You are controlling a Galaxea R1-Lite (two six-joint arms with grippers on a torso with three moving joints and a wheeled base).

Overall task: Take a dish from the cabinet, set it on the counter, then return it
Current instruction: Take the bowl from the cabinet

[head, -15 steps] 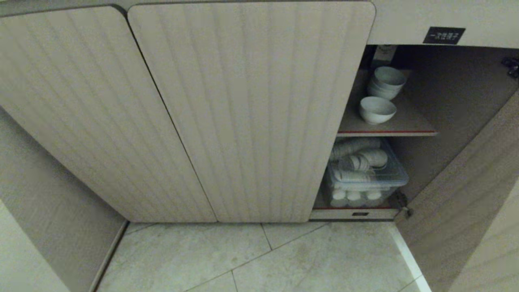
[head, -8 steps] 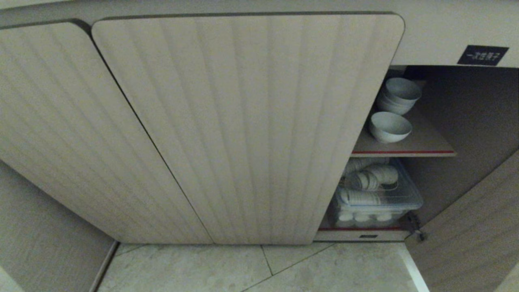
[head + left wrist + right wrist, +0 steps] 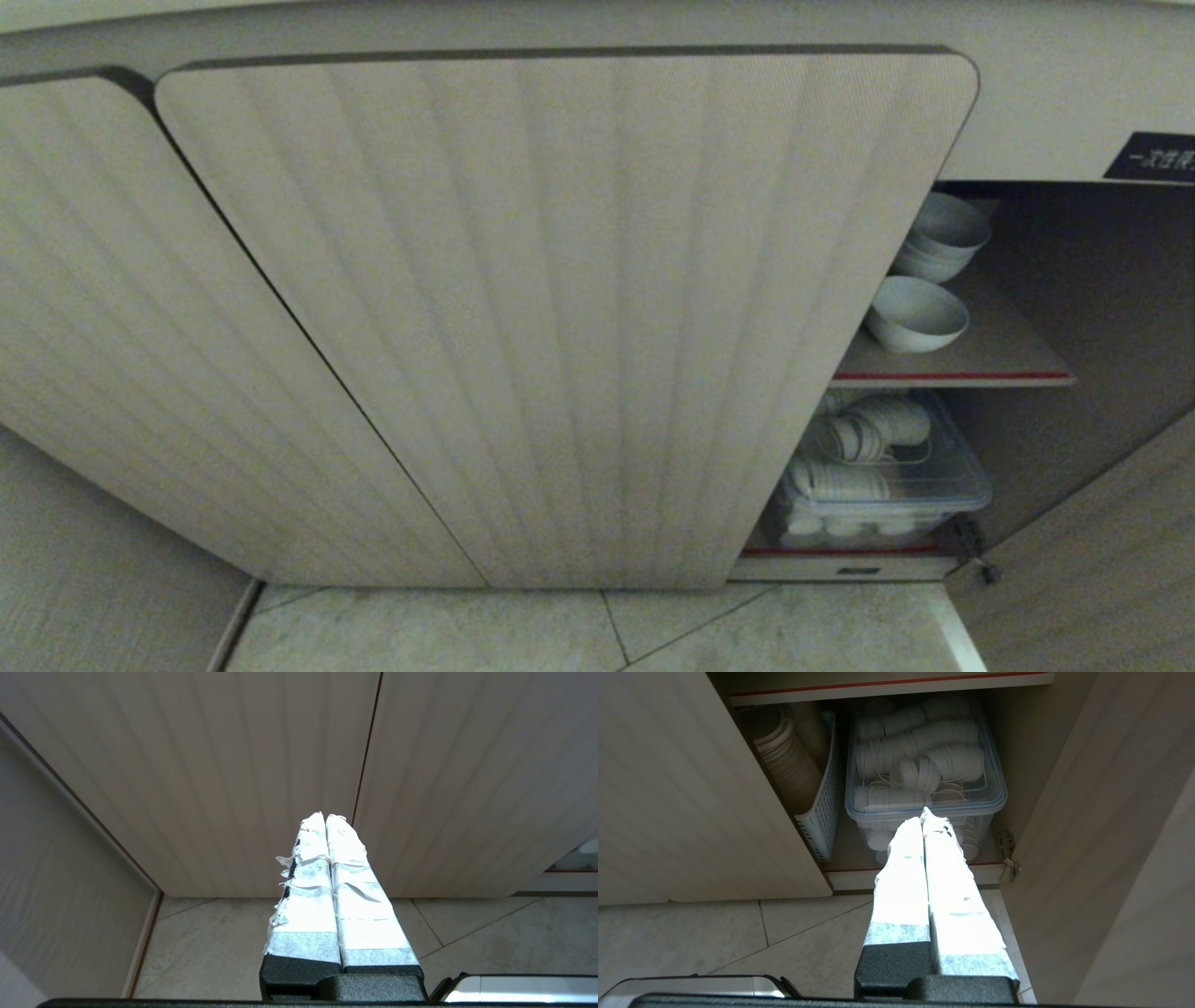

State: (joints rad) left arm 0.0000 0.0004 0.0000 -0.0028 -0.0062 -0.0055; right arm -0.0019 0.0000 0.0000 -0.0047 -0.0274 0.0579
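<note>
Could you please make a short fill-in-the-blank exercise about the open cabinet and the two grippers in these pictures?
1. The single white bowl stands on the ____ shelf of the cabinet, in front of the stack of bowls.
2. The edge of that shelf is coloured ____.
3. The clear plastic box of white cups sits ____ that shelf.
4. The left gripper and the right gripper are both ____.

Missing words: upper; red; below; shut

pale stone-look floor tiles (image 3: 523, 635) with thin dark grout lines run beneath. a beige wood-grain side panel (image 3: 103, 560) rises at the left, meeting the floor along a narrow skirting strip (image 3: 145, 938).
</note>
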